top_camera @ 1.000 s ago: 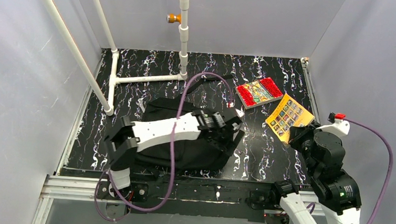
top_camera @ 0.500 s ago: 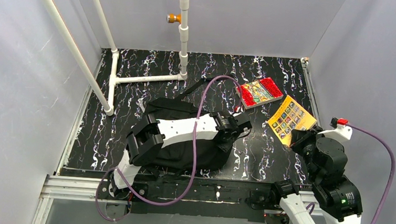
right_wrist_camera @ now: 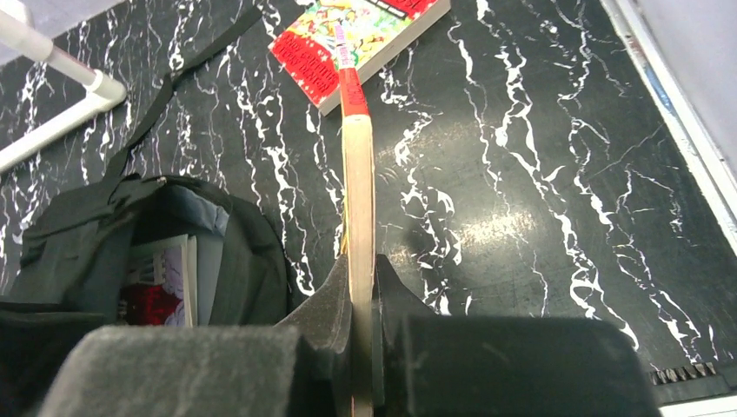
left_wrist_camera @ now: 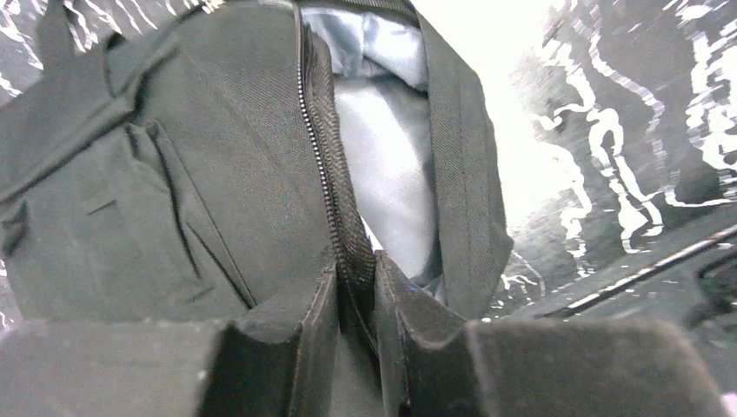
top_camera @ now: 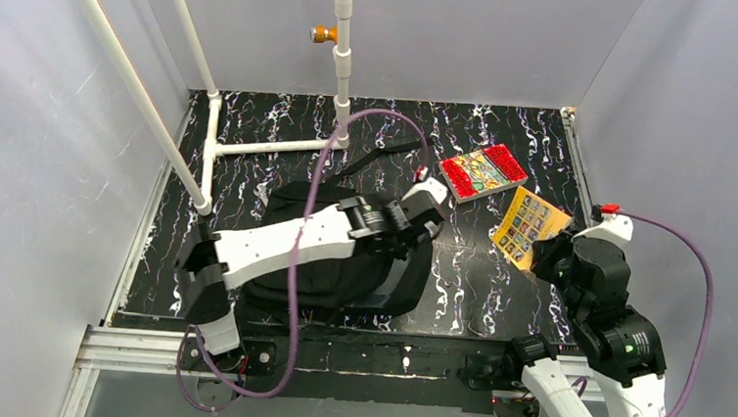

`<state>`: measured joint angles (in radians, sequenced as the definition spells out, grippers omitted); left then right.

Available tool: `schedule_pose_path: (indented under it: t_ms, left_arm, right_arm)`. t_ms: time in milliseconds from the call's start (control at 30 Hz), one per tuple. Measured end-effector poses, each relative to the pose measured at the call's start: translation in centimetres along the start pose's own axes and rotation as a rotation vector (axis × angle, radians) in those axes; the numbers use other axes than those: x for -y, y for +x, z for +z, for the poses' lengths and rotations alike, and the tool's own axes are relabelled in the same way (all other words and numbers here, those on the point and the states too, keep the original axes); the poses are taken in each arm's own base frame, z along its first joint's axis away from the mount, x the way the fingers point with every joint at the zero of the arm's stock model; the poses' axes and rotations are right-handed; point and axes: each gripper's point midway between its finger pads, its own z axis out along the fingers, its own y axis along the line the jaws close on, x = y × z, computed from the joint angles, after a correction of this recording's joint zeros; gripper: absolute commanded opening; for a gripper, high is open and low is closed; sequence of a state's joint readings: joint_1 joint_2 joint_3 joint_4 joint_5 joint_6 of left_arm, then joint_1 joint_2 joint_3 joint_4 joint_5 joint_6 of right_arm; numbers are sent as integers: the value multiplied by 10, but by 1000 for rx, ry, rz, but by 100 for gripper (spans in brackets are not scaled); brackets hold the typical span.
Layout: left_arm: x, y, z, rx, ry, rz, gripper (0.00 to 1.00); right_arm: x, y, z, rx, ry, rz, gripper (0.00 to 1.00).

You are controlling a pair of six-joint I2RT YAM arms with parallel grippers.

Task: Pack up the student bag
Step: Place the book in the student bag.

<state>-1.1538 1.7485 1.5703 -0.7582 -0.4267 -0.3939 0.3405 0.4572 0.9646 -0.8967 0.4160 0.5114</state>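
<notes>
The student bag (top_camera: 291,208) lies black and soft on the near-left of the table, its opening facing right. My left gripper (top_camera: 419,222) sits at that opening. In the left wrist view it (left_wrist_camera: 358,300) is shut on the zipper edge of the bag (left_wrist_camera: 174,174), and pale grey lining (left_wrist_camera: 382,148) shows inside. Over the table's right side, my right gripper (top_camera: 545,250) is shut on a thin yellow book (top_camera: 529,223). That book (right_wrist_camera: 357,174) appears edge-on between the right gripper's (right_wrist_camera: 361,282) jaws. Inside the open bag (right_wrist_camera: 78,226) stands another book (right_wrist_camera: 161,282).
A red-covered book (top_camera: 482,171) (right_wrist_camera: 348,35) lies flat at the back right. A white pipe frame (top_camera: 271,146) stands at the back left, with an upright pipe (top_camera: 341,59). A black bag strap (top_camera: 379,155) trails across the table behind the bag.
My left gripper has closed onto the bag's zipper edge while its arm shifted over the bag. The right gripper has held the yellow book in nearly the same place.
</notes>
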Motion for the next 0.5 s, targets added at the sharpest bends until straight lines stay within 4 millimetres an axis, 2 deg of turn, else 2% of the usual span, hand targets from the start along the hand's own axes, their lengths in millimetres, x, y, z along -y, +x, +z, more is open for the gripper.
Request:
schedule_pose_path:
  t_ms: [33,100,200,333,433,500]
  left_arm:
    - [-4,-6,-10,31,7,-14,17]
    - [-12,-19,-29,97,27,-44,1]
    - [-16,-24,-37,127,37,-59,0]
    - [-16,-13,-27,102,26,-56,0]
    - [-18,-7,-22,108,14,-58,0]
    - [-23,-8,-27,136,8,-65,0]
  right_arm:
    - [-1,1,1,-10,-4,-5,4]
    - [-6,5,4,-34,-21,-15,4]
    - [-11,9,6,-54,-51,-21,1]
    - [-27,17,10,-110,-116,-24,1]
    - [-53,30,15,-210,-222,-12,1]
    - [-78,43,17,-313,-324,12,1]
